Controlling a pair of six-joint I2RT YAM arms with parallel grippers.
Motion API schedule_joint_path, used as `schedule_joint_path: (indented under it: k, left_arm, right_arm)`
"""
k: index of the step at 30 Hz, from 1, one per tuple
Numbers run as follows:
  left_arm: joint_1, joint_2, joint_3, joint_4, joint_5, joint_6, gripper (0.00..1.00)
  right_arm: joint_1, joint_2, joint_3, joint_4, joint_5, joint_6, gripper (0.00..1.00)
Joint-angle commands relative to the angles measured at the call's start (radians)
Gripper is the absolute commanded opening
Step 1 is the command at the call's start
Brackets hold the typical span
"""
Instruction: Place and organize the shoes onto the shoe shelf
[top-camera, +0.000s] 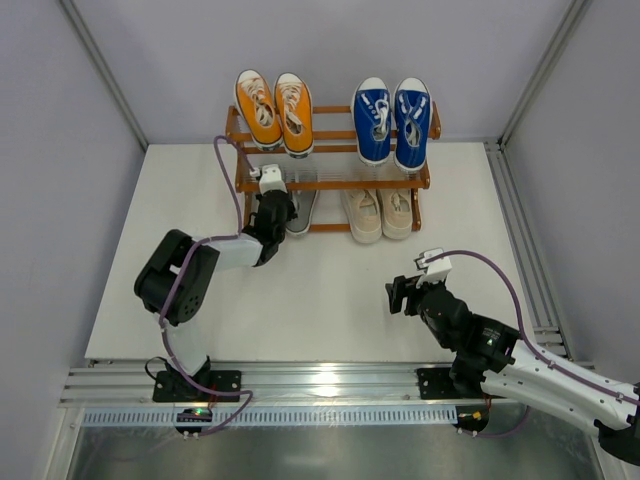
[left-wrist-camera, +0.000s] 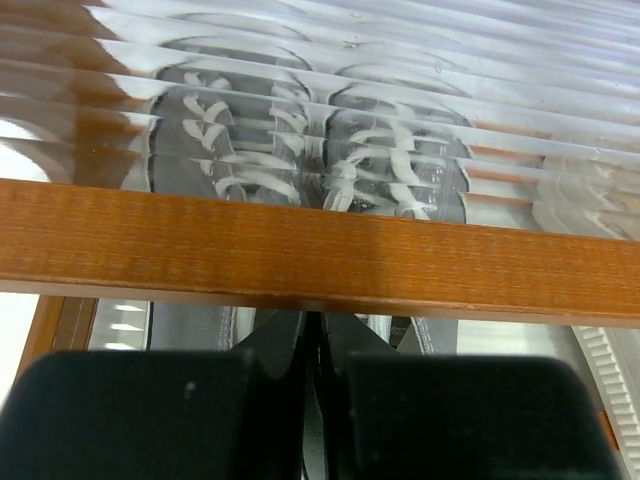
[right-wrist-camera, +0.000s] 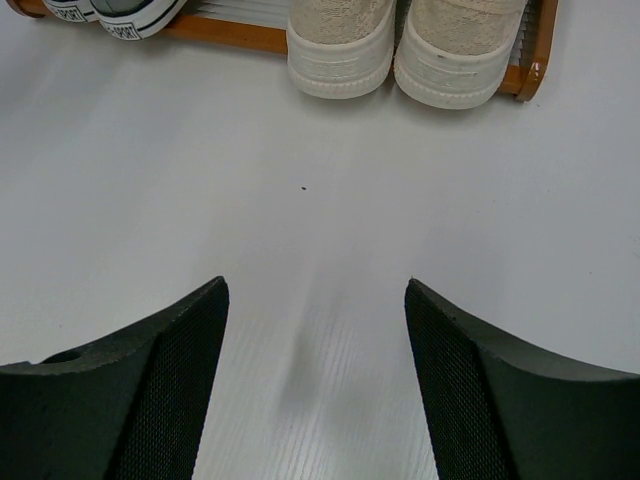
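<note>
Shoes (top-camera: 374, 120) fill the shelf (top-camera: 330, 185); left end effector (left-wrist-camera: 312, 335) closed by grey pair (top-camera: 300, 212), right end effector (right-wrist-camera: 315, 290) spread, empty.

Robot lab test cell, plain grey panel walls (top-camera: 60, 150), aluminium rail frame (top-camera: 300, 380), white tabletop (top-camera: 330, 300)

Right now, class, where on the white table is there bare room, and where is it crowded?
Free: white tabletop between the orange-brown wooden shelf and the open right gripper, plus strips beside each shelf end. Crowded: both tiers are full, and the left gripper crowds the grey canvas sneakers.
</note>
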Motion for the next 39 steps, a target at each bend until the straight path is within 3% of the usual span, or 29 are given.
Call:
schedule_joint_path:
  k: [1, 2, 4, 5, 6, 8, 13, 14, 16, 22, 25, 34, 39]
  left_arm:
    - [0.019, -0.056, 0.032, 0.111, -0.058, -0.032, 0.02]
    - [0.017, -0.057, 0.018, 0.109, -0.053, -0.035, 0.15]
    - [0.017, -0.063, 0.001, 0.115, -0.043, -0.044, 0.3]
    - [0.017, -0.072, -0.012, 0.114, -0.043, -0.053, 0.46]
    - [0.016, -0.079, -0.018, 0.111, -0.041, -0.059, 0.54]
    - [0.016, -0.094, -0.028, 0.089, -0.04, -0.073, 0.66]
    - [0.004, -0.181, -0.058, 0.014, -0.046, -0.111, 0.82]
    - [-0.001, -0.197, -0.068, -0.025, -0.046, -0.119, 0.99]
    - [-0.016, -0.262, -0.077, -0.088, -0.049, -0.153, 1.0]
    - [-0.05, -0.465, -0.037, -0.602, -0.004, -0.288, 1.0]
    - [-0.081, -0.559, -0.069, -0.757, 0.022, -0.296, 1.0]
    - [-0.092, -0.996, -0.01, -1.178, 0.166, -0.271, 1.0]
    - [-0.092, -1.139, 0.076, -1.316, 0.247, -0.25, 1.0]
  right_arm:
    - [0.005, -0.004, 0.037, 0.022, 0.0, 0.011, 0.73]
    - [0.004, -0.006, 0.037, 0.022, 0.0, 0.011, 0.73]
    - [0.005, -0.009, 0.037, 0.022, 0.0, 0.012, 0.73]
    - [0.005, -0.009, 0.036, 0.022, 0.0, 0.014, 0.74]
    - [0.005, -0.014, 0.036, 0.022, 0.002, 0.014, 0.74]
    - [0.005, -0.017, 0.034, 0.022, 0.007, 0.014, 0.74]
    - [0.005, -0.031, 0.029, 0.028, 0.011, 0.014, 0.74]
    - [0.007, -0.035, 0.025, 0.03, 0.014, 0.014, 0.74]
    - [0.005, -0.05, 0.025, 0.03, 0.016, 0.014, 0.75]
    - [0.005, -0.103, 0.037, 0.034, 0.007, 0.003, 0.84]
    - [0.005, -0.112, 0.054, 0.05, -0.016, -0.012, 1.0]
    - [0.004, -0.04, 0.21, -0.019, -0.081, -0.034, 1.0]
    - [0.004, -0.008, 0.367, -0.093, 0.008, 0.023, 1.0]
